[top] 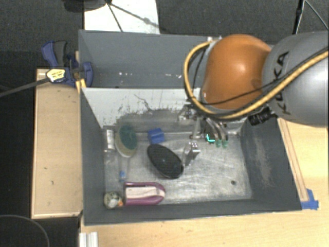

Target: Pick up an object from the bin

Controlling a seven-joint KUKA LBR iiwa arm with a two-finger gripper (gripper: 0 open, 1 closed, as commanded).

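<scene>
While the gripper [192,153] hangs low with a black oval pad [164,161] just beside it, I cannot tell its grip. It seems mid-approach; centring over that pad comes next.

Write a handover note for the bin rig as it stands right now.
Gripper: low in the bin, at the right end of the black oval object mid-floor; open or shut unclear.
Things: blue block and teal round pad beyond it, to the left; purple-and-white item and small ball by the front wall.
Done: nothing lifted, all things lie on the floor.
Left: grasp one and lift it out.
</scene>
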